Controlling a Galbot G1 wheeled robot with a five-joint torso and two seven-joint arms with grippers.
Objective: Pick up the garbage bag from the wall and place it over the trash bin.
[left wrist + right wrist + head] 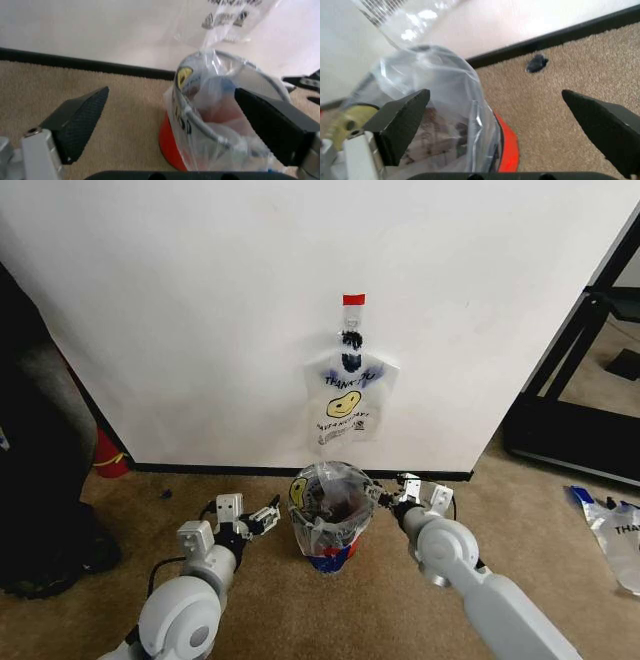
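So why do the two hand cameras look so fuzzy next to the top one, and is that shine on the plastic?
Head view: even light, garbage bag over the trash bin looks sharp. Left wrist view: bag soft and washed out against the bright wall. Right wrist view: white glare streaks on the plastic; carpet grain sharper than the bag.

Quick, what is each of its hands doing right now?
Left hand: open, holding nothing, beside the small round bin.
Right hand: open, holding nothing.
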